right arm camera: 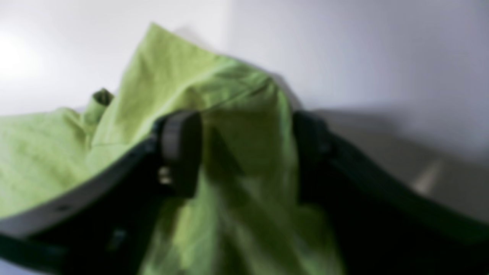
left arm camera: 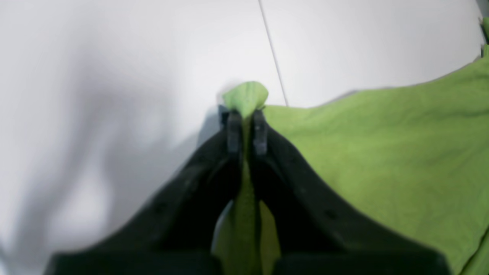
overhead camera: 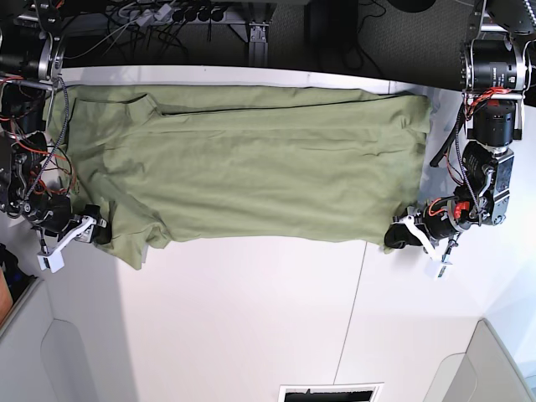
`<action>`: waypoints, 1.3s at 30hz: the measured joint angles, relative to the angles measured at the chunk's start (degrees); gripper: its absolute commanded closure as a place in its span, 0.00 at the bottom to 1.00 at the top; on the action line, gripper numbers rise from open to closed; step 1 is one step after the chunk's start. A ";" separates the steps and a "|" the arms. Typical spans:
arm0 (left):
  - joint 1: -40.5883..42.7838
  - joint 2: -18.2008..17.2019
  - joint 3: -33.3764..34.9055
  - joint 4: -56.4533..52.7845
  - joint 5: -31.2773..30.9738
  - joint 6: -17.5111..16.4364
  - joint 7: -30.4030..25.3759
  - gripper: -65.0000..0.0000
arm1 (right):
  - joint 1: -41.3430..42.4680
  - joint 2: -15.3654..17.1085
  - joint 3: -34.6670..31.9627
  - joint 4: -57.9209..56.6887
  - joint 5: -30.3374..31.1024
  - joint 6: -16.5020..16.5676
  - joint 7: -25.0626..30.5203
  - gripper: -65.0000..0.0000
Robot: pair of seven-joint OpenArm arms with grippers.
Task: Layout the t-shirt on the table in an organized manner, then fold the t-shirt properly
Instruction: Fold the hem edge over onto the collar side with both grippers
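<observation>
The olive-green t-shirt (overhead camera: 251,159) lies spread flat across the far half of the white table (overhead camera: 251,318), neck end to the left. My left gripper (overhead camera: 400,237) sits at the shirt's near right corner. In the left wrist view my left gripper (left arm camera: 246,128) is shut on that corner of the t-shirt (left arm camera: 382,152), and a tuft of cloth pokes out past the fingertips. My right gripper (overhead camera: 96,233) is at the near left sleeve. Close up, the right gripper (right arm camera: 246,149) has its jaws apart, with a raised fold of t-shirt (right arm camera: 191,76) between them.
A thin dark seam (left arm camera: 273,53) crosses the tabletop and runs under the shirt's corner. Cables and a power strip (overhead camera: 159,12) lie behind the table's far edge. Both arm bases (overhead camera: 490,75) stand at the table's sides.
</observation>
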 measured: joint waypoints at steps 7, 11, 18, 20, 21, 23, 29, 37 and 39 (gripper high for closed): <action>0.37 -0.96 0.07 2.27 -4.74 0.02 6.23 1.00 | -0.37 0.00 -0.04 2.14 -0.63 0.17 -2.45 1.00; 0.61 -3.54 0.15 6.45 -12.81 0.20 14.27 1.00 | -0.68 0.00 -0.15 6.19 -1.22 0.17 -6.60 1.00; 2.78 -9.60 0.26 18.03 -28.09 0.09 32.26 1.00 | -4.63 3.76 -0.28 17.33 5.77 1.57 -11.69 1.00; 4.52 -11.63 0.26 20.72 -32.68 0.00 36.30 1.00 | -7.52 5.64 -0.22 21.07 7.13 1.57 -13.22 1.00; 5.42 -12.46 0.26 21.84 -35.36 -0.02 38.05 1.00 | -9.05 6.40 -0.11 22.77 7.72 1.53 -13.84 1.00; 7.32 -13.88 0.31 23.98 -40.83 -0.07 41.79 1.00 | -12.15 7.67 0.09 26.25 8.90 1.66 -14.47 1.00; 13.22 -17.79 0.37 31.23 -45.38 -0.11 44.17 1.00 | -22.05 11.28 5.35 34.36 11.89 1.95 -15.34 1.00; 22.16 -19.19 0.44 36.15 -45.40 -0.17 44.37 1.00 | -31.98 11.28 12.92 40.87 14.91 2.62 -16.63 1.00; 23.43 -19.19 0.42 36.17 -45.44 -0.17 44.17 1.00 | -33.59 11.28 13.20 40.96 14.84 2.62 -16.74 1.00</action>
